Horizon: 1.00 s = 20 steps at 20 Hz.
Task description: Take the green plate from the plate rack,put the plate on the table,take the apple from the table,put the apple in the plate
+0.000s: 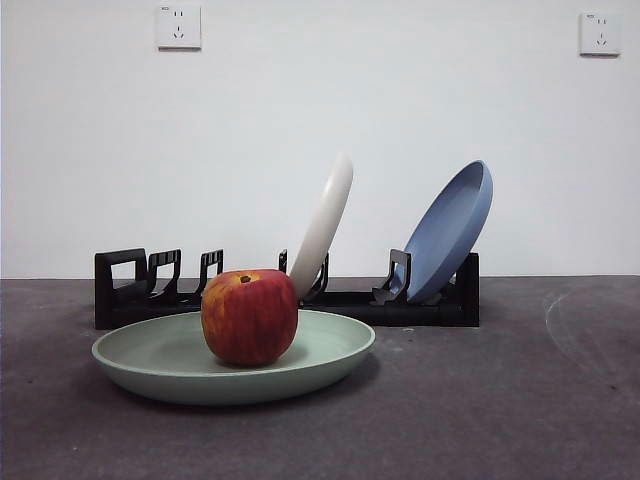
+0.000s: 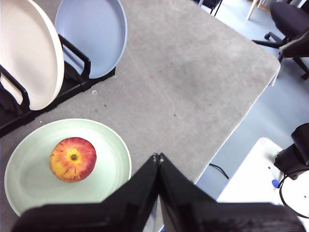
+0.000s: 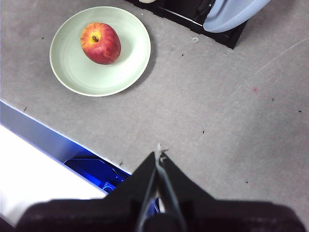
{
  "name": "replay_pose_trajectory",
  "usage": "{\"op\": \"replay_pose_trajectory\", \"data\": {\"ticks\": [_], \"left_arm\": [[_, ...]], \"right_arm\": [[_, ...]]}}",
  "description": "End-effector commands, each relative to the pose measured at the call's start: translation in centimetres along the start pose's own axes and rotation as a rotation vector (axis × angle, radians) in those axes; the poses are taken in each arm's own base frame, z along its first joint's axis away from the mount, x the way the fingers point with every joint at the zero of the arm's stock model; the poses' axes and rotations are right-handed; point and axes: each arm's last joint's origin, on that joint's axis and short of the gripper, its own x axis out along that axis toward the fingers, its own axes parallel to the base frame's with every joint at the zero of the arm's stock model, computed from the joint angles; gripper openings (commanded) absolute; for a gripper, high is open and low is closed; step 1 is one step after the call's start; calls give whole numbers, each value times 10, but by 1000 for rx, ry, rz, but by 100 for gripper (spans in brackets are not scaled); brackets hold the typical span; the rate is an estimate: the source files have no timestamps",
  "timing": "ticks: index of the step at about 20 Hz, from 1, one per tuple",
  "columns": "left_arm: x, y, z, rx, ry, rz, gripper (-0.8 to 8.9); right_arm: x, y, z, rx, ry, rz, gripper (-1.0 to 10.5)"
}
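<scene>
Looking down both wrist views, I see the apple (image 1: 249,315) resting in the plate (image 1: 150,362), which lies flat on the table (image 1: 500,400) just before the rack (image 1: 430,305); I judge the job done. Left gripper (image 2: 158,157) and right gripper (image 3: 158,153) hang pinched together, empty. The rack's far side is hidden.

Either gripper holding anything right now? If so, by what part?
Nothing held. Left gripper and right gripper are both shut and empty, away from the apple, which sits in the green plate.
</scene>
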Motion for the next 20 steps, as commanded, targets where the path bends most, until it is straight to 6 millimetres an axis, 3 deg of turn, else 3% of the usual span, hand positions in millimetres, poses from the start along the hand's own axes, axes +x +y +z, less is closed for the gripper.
{"op": "replay_pose_trajectory", "data": {"ticks": [1,7,10,13,17,20], "left_arm": [[1,1,0,-5,1,10,-4],[-45,33,2,-50,-234,131,-4],[-61,51,-16,-41,-442,178,-4],[-54,64,-55,33,-587,243,-4],[-26,83,-114,155,-774,328,-4],[-7,97,-150,115,-815,469,-4]], "right_arm": [[2,0,-3,8,28,-8,0],[2,0,-3,7,28,-8,0],[2,0,-3,7,29,-8,0],[2,0,-3,7,29,-8,0],[2,0,-3,7,29,-8,0],[2,0,-3,7,29,-8,0]]}}
